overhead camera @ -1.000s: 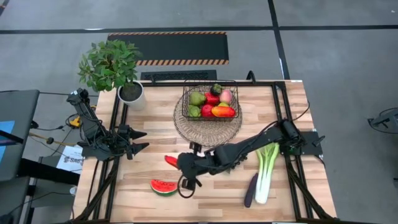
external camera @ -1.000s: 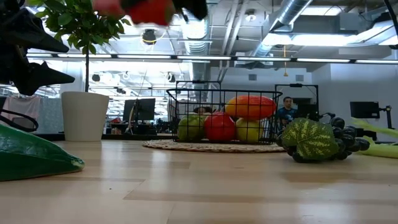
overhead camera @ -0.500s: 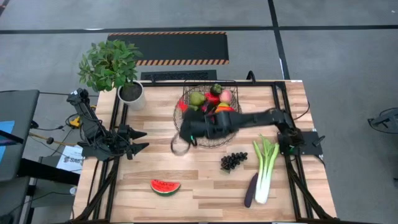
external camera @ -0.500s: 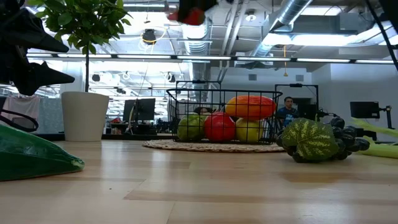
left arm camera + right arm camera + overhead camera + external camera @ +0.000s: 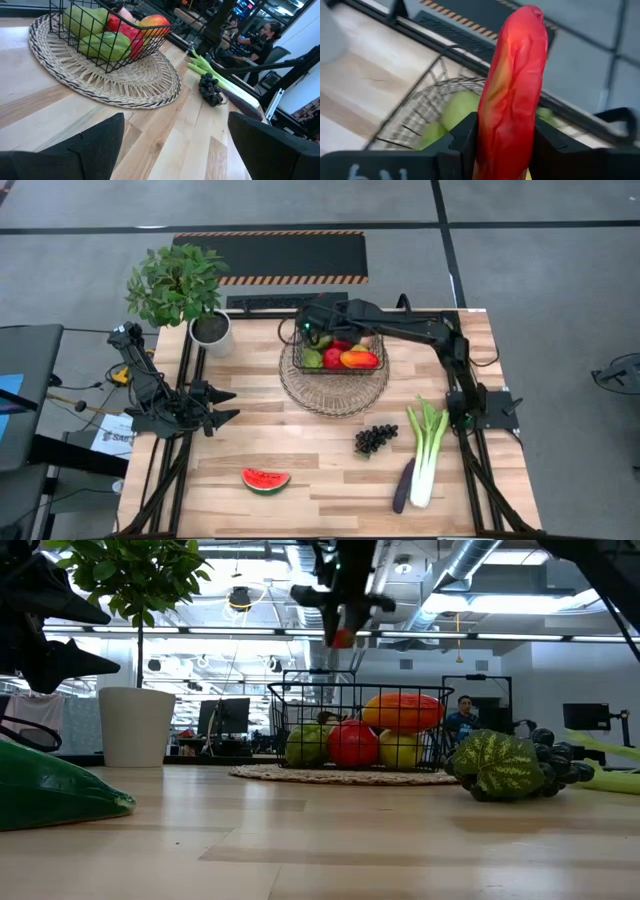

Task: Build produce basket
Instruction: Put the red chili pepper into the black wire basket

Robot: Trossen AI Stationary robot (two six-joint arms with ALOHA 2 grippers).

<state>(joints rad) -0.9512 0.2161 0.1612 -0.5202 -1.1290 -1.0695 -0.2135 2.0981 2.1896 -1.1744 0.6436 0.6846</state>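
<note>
Red and glossy, the chili [image 5: 512, 90] stood pinched upright between the narrow jaws of our right gripper [image 5: 505, 142] in the right wrist view, with green pears and the wire basket below it.

From the high view, we saw that this right gripper [image 5: 312, 330] had swung in a second from the worktop's [image 5: 250, 430] near side to hang over the basket's [image 5: 340, 345] far left corner. The watermelon slice [image 5: 266, 479], dark grapes [image 5: 375, 439], leek [image 5: 427, 450] and eggplant [image 5: 403, 485] lay apart on the worktop.

In the low view, the chili [image 5: 343, 637] hung above the basket [image 5: 360, 730], no longer at the picture's upper left.

The left wrist view showed our left gripper [image 5: 172, 145] spread wide and empty, beside the round woven tray [image 5: 100, 80].

We judged the chili ready for release; four pieces of produce remained.
</note>
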